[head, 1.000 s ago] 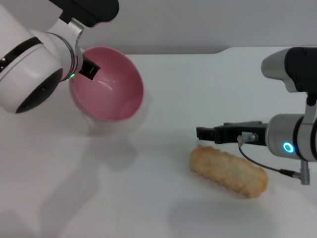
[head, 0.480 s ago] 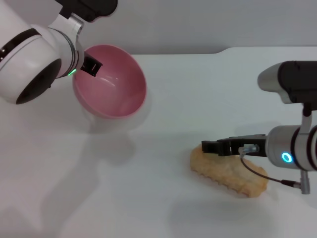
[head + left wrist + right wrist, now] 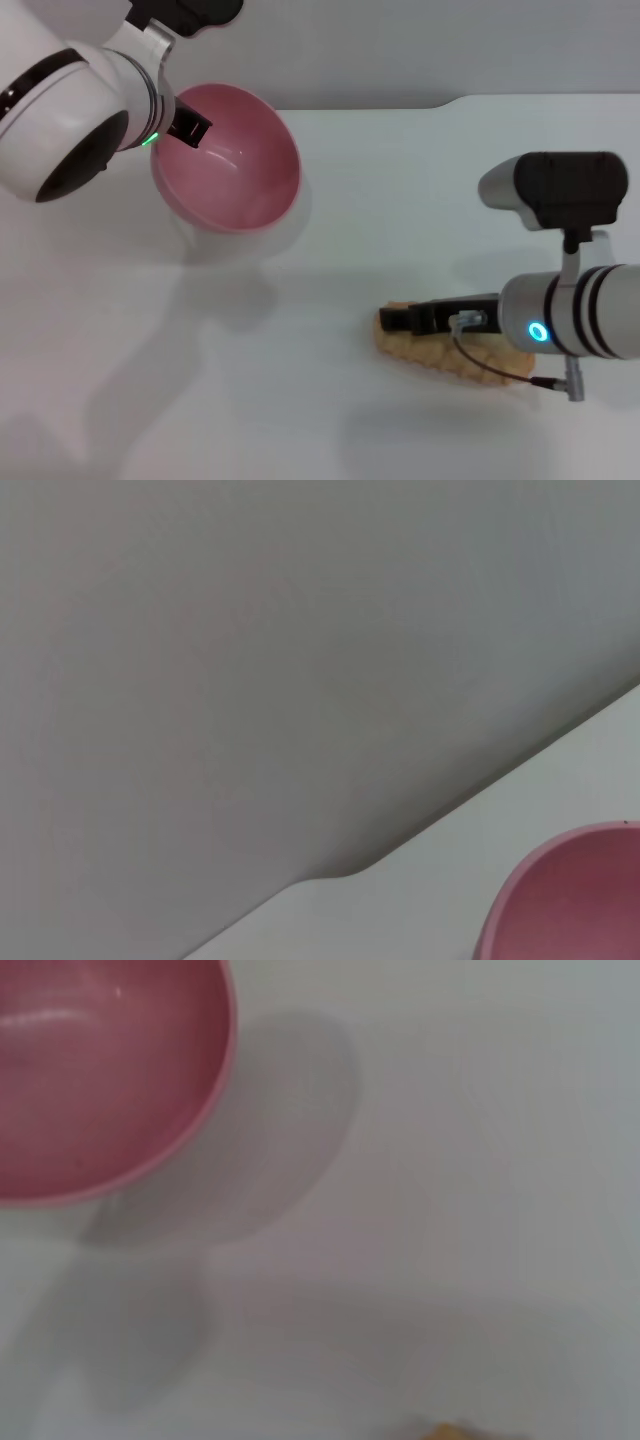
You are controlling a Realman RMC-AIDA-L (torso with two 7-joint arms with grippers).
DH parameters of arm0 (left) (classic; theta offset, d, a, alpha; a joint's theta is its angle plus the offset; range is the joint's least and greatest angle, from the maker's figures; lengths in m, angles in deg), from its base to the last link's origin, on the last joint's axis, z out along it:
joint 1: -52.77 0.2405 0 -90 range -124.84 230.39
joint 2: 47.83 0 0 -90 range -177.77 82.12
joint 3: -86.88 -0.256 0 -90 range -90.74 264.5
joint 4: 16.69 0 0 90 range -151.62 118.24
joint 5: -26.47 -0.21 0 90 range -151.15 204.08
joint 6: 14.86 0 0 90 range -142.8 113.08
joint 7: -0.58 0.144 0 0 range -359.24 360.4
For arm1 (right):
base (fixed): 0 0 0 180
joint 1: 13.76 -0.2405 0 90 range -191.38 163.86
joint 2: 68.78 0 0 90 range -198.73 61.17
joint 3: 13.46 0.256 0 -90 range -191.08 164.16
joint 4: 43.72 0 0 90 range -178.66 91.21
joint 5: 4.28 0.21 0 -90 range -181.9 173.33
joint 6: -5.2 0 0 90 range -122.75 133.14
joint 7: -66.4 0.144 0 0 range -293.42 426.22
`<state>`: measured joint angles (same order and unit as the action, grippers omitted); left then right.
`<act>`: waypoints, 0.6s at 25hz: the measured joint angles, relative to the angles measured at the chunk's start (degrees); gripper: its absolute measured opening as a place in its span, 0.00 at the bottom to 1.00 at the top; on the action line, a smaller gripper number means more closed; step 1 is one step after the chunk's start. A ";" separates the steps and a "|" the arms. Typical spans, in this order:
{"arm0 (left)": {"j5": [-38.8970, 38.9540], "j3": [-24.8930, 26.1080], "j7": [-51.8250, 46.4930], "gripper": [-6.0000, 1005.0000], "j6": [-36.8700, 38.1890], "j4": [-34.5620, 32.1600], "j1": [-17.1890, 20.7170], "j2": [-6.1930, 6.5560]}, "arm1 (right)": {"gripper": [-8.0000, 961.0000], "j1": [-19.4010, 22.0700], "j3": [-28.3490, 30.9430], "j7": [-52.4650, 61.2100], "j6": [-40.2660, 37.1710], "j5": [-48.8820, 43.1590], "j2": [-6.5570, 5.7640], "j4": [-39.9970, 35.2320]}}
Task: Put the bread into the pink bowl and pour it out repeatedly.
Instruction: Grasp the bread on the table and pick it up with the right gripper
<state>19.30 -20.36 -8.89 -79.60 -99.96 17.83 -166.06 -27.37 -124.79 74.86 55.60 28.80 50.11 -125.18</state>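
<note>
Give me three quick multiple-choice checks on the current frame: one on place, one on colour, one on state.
1. Where is the bread?
A. in the bowl
B. on the table
C. held in mid-air

2. What colour is the bowl?
A. pink
B. blue
C. green

3. How is the bowl held?
A. flat on the table
B. upside down
C. lifted and tilted by the left claw

Key:
1 B, the loaf lies on the white table under the right claw.
2 A, it is plain pink.
3 C, its empty inside faces the camera above its shadow.
</note>
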 joint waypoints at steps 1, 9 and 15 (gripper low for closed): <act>0.00 0.12 0.17 0.05 -0.06 0.01 -0.17 -0.02 | 0.76 -0.59 -0.11 -0.50 -0.57 0.76 0.01 1.33; 1.31 1.75 0.53 0.05 -0.13 0.04 -0.40 -0.05 | 0.74 -4.50 -1.65 -1.61 -2.06 3.01 0.01 6.83; 5.60 5.16 2.51 0.05 0.19 0.35 -0.22 0.06 | 0.73 -2.94 -2.39 -4.00 -1.11 3.66 -0.07 3.39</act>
<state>24.90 -15.20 -6.37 -79.41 -99.61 17.61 -166.00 -30.31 -127.18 70.86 54.49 32.46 50.04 -121.79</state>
